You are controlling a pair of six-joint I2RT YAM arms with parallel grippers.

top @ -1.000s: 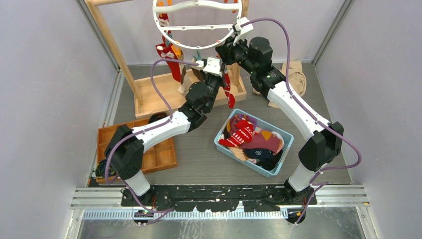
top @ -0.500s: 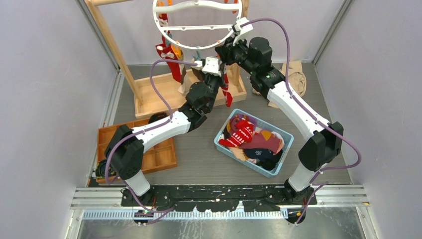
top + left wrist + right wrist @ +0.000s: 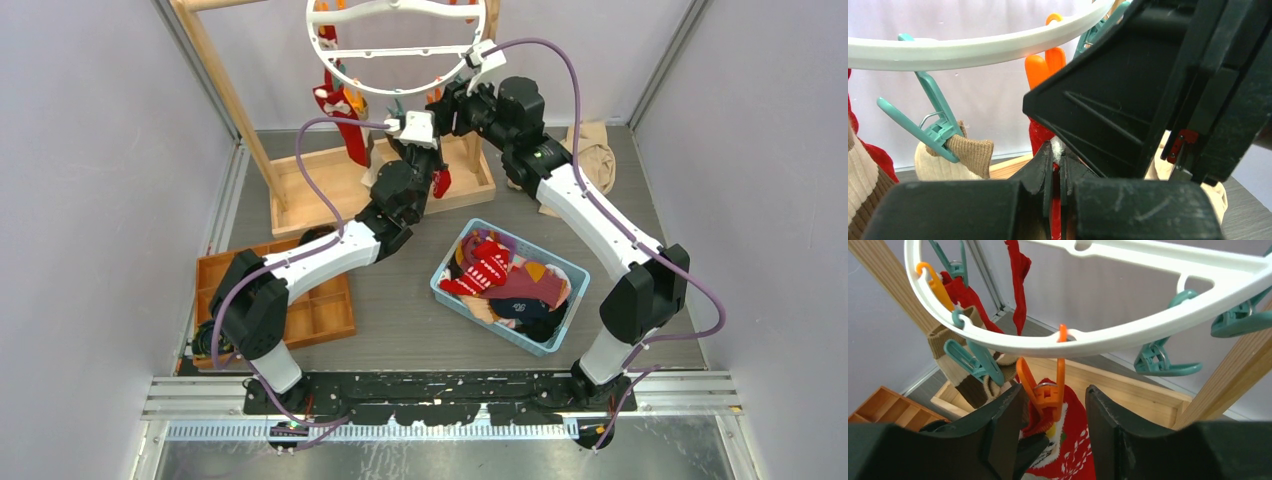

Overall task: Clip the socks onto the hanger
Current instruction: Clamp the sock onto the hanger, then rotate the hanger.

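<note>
The left tool [image 3: 1057,170] is pinching the red sock [image 3: 1040,137] tight between its tips, holding the top edge just above them at the orange clip [image 3: 1045,390]. The right tool [image 3: 1054,397] is standing part open astride that clip, gripping nothing, just below the hanger ring [image 3: 1128,330]. If the clip is biting only a sliver of fabric, the sock is likely going to slip out once the left tool lets go.
</note>
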